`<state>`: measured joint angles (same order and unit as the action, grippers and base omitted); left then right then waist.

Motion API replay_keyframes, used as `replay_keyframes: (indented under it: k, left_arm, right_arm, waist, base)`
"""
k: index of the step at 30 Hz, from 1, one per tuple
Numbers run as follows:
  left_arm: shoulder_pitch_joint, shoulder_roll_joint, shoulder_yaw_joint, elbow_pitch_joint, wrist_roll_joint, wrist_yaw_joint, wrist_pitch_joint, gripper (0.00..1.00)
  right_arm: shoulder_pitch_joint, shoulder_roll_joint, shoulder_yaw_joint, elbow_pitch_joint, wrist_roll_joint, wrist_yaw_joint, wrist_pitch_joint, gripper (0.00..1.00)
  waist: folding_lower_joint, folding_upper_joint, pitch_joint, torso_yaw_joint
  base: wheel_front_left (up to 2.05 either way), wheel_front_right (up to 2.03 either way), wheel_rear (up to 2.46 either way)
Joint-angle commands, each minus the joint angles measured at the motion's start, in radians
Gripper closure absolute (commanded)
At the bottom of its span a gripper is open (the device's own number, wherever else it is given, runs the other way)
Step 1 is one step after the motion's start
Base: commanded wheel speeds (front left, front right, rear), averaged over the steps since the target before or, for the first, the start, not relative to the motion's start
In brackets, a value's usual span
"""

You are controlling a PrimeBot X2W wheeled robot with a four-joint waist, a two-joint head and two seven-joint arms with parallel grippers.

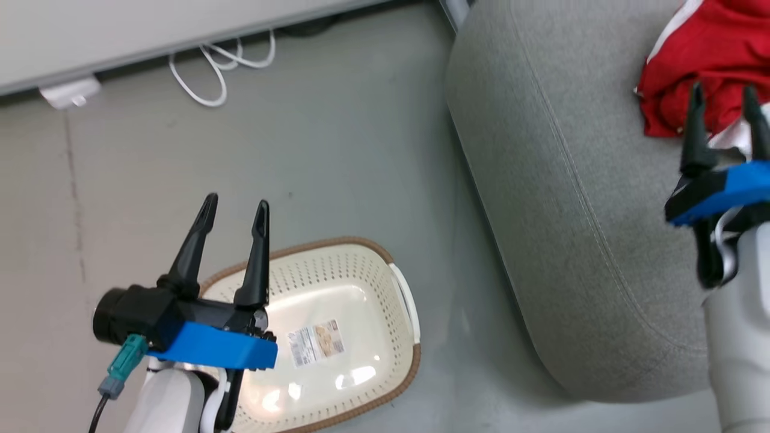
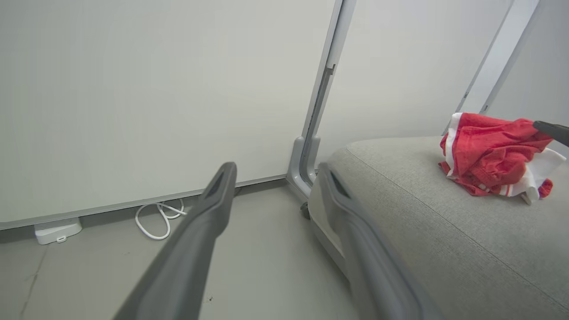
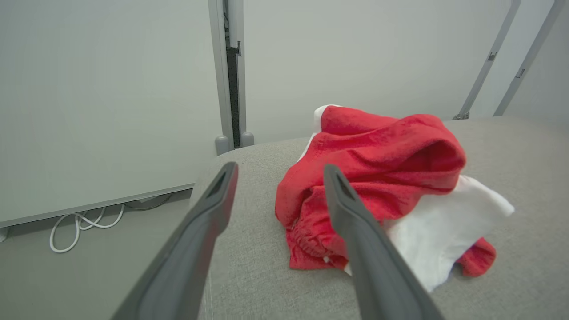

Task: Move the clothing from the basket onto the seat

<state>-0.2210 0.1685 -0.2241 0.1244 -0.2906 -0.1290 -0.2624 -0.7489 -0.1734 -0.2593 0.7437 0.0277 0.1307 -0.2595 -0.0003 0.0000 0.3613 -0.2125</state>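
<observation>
Head view: the basket (image 1: 361, 264) stands on the floor (image 1: 331, 138) at the lower left. Inside it, only its glossy bottom and a printed label (image 1: 316, 343) can be seen. The left gripper (image 1: 236, 205) hangs over the basket's left rim, its two fingers spread wide with nothing between them. To the right is the seat (image 1: 541, 180), and the clothing (image 1: 704, 54) lies bunched in a heap on it near the top right corner, well apart from the basket. The right gripper (image 1: 723, 91) is at the near edge of the heap with its fingers parted and gripping nothing. I cannot tell whether the tips touch the fabric. A white cable (image 1: 210, 72) loops on the floor by the wall (image 1: 120, 30), and a small white box (image 1: 69, 93) sits further left.

Left wrist view: the open fingers point at the floor and the seat's corner. The clothing rests on the seat at the right, red with white edging. A grey metal post (image 2: 311, 133) rises at the seat's corner, against the wall.

Right wrist view: the clothing lies on the seat just past the spread fingers, and one finger crosses in front of it. The grey fabric around the heap is bare, with pale wall panels behind.
</observation>
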Motion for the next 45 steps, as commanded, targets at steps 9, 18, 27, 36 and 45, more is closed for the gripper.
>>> replay_keyframes:
  k: [9, 18, 27, 36, 45]
  left_arm:
    - [0.107, -0.055, 0.080, 0.039, -0.004, -0.001, -0.003, 0.00]
    - [0.161, -0.081, 0.134, 0.073, -0.006, -0.001, -0.003, 0.00]
    - [0.199, -0.093, 0.174, 0.117, 0.000, -0.001, -0.003, 0.00]
    - [0.215, -0.086, 0.188, 0.170, -0.004, -0.001, -0.003, 0.00]
    - [0.221, -0.076, 0.186, 0.183, -0.011, -0.001, -0.003, 0.00]
  right_arm:
    - [0.299, 0.049, 0.135, -0.309, 0.058, 0.000, 0.058, 0.00]
    - [0.485, 0.105, 0.134, -0.490, 0.032, 0.000, 0.109, 0.00]
    - [0.634, 0.123, 0.148, -0.593, 0.035, 0.000, 0.140, 0.00]
    - [0.719, 0.123, 0.161, -0.608, 0.056, 0.000, 0.141, 0.00]
    - [0.734, 0.123, 0.173, -0.601, 0.079, 0.000, 0.139, 0.00]
  waist:
    - [0.0003, 0.0000, -0.184, 0.092]
    - [0.0003, 0.0000, -0.258, 0.144]
    - [0.0003, 0.0000, -0.314, 0.190]
    - [0.0003, 0.0000, -0.347, 0.231]
    - [0.0003, 0.0000, -0.351, 0.237]
  base:
    - [0.00, 0.00, 0.00]
    - [0.00, 0.00, 0.00]
    - [0.00, 0.00, 0.00]
    - [0.00, 0.00, 0.00]
    - [0.00, 0.00, 0.00]
